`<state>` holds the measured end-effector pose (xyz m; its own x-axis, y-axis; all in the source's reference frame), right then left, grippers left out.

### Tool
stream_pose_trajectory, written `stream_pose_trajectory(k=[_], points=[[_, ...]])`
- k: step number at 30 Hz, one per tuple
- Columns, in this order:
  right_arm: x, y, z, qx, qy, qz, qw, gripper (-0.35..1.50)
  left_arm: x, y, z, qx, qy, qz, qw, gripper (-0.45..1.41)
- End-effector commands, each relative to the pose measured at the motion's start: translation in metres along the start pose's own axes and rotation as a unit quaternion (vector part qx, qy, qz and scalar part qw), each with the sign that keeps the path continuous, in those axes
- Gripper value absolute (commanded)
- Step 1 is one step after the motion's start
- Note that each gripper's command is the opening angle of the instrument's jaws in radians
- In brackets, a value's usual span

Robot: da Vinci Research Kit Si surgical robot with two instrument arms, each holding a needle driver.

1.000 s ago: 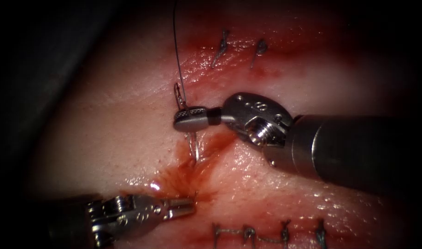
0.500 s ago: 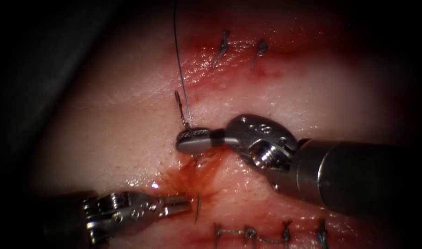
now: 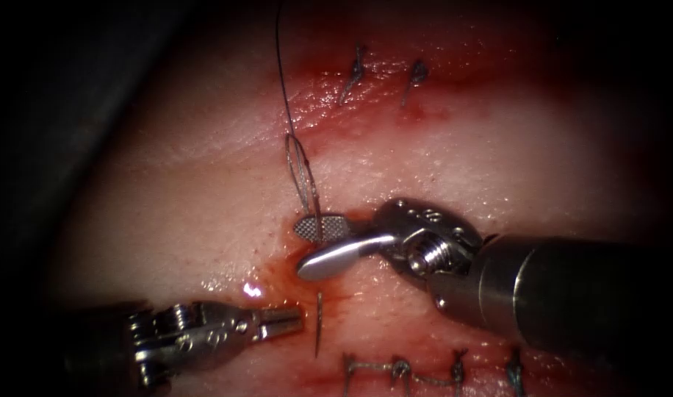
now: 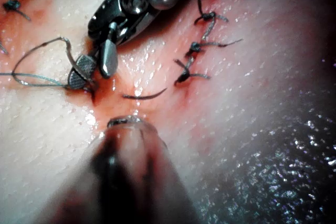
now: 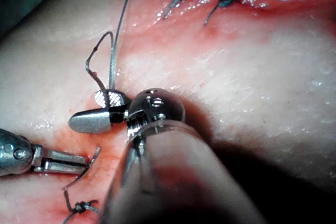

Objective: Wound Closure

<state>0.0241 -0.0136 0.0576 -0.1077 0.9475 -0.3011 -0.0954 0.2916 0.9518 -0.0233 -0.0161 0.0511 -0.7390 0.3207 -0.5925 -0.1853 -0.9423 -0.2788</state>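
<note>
The needle [image 3: 318,323] stands partly out of the tissue [image 3: 189,191] just right of the left gripper [image 3: 292,317], which is clenched on nothing; its long axis runs up-down, while the released right gripper [image 3: 314,246] gapes above it beside the thread [image 3: 296,158]

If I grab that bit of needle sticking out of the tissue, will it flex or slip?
Probably stiff: the needle keeps its thin curved line where its point shows beyond the left tool. Likely slippery, since red fluid wets the tissue around it. The right tool, jaws open, holds nothing.
</note>
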Motion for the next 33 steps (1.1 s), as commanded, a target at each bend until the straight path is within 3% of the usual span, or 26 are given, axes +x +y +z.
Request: stream_pose_trajectory(k=[1,7,13,22,31,33], points=[[0.0015,0.0012,0.0007,-0.008,0.011,-0.004,1.0,1.43,0.0,0.0001,0.0008,0.0,0.005,0.008,1.0,0.26],[0.0065,0.0026,-0.0003,-0.031,0.027,-0.057,0.997,1.48,0.0006,-0.0009,0.0003,0.012,0.051,0.043,0.998,0.42],[0.0108,0.0039,-0.0032,-0.066,0.038,-0.099,0.992,1.48,0.0017,-0.0027,-0.0002,0.039,0.102,0.089,0.99,0.52],[0.0092,0.0044,-0.0062,-0.065,0.003,-0.11,0.992,1.36,0.0032,-0.0034,0.0008,0.031,0.12,0.104,0.987,0.51],[0.0074,0.0045,-0.0076,-0.062,-0.001,-0.114,0.992,1.4,0.0044,-0.0044,0.002,0.021,0.128,0.118,0.985,0.27],[0.0069,0.0045,-0.0076,-0.062,0.005,-0.116,0.991,1.31,0.0044,-0.0047,0.0022,0.014,0.125,0.12,0.985,0.22]])
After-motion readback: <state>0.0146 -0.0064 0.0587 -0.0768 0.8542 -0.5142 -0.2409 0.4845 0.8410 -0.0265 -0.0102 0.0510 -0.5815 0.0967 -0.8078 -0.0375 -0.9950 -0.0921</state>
